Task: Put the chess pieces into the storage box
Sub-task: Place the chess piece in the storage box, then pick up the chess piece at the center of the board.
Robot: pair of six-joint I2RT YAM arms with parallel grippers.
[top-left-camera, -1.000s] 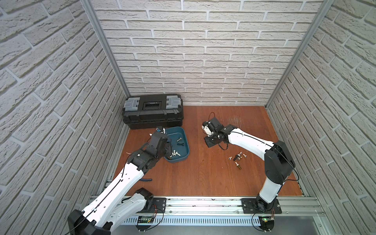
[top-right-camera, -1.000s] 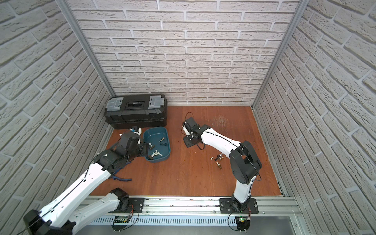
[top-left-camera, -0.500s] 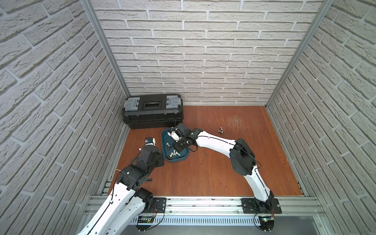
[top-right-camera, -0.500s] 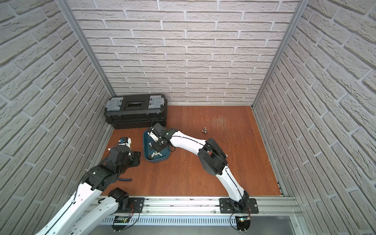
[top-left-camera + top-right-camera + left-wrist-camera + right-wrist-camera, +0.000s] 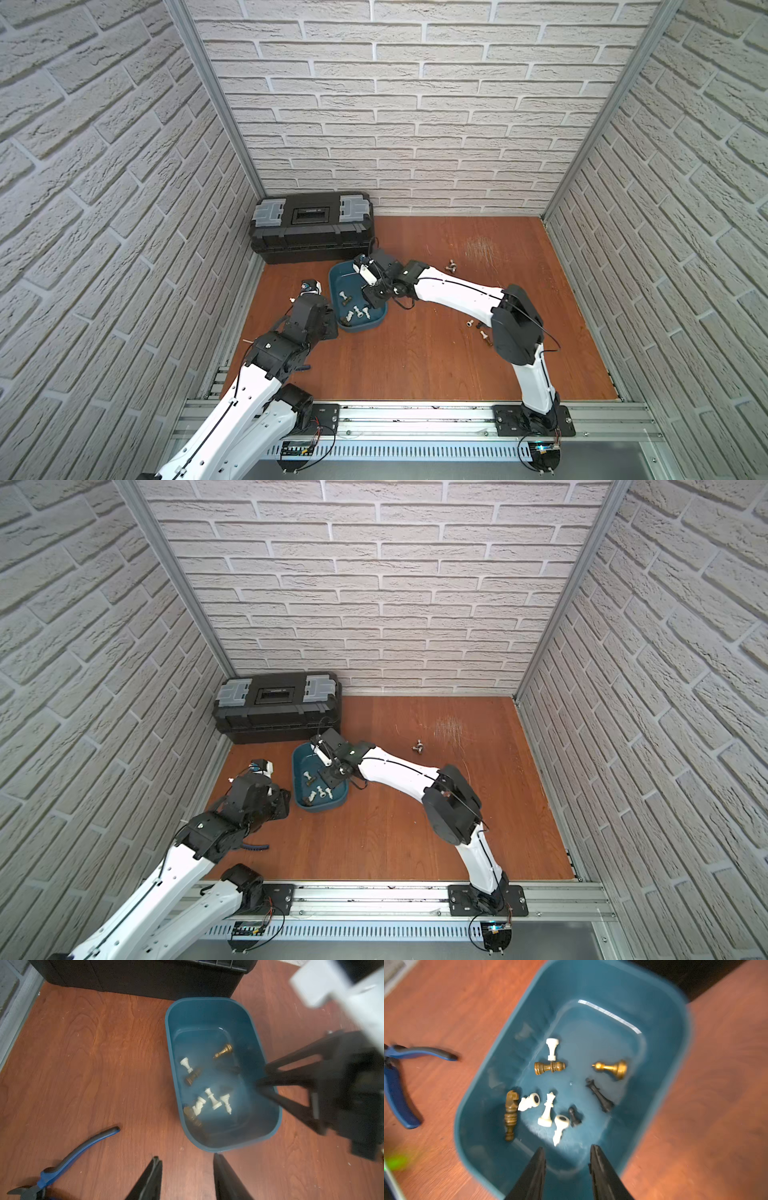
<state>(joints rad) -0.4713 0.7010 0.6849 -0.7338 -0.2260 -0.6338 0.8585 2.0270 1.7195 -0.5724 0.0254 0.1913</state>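
Brick-walled cell, wooden table [image 5: 415, 365]: right gripper [image 5: 567, 1148], jaws apart and empty, hangs over the box [image 5: 664, 1043] of fallen chess pieces [image 5: 548, 1108]; left gripper [image 5: 186, 1156], also parted and empty, sits just beside it.

chess pieces [image 5: 483, 334]: the loose ones by the right arm [image 5: 515, 328] are too small to name, some tucked behind its elbow
pliers [image 5: 79, 1150]: partly cut off at the picture's edge, left wrist view
right gripper [image 5: 262, 1076]: smeared with blur, left wrist view
left gripper [image 5: 186, 1156]: only finger ends in frame
storage box [image 5: 675, 1032]: rim blurred, right wrist view
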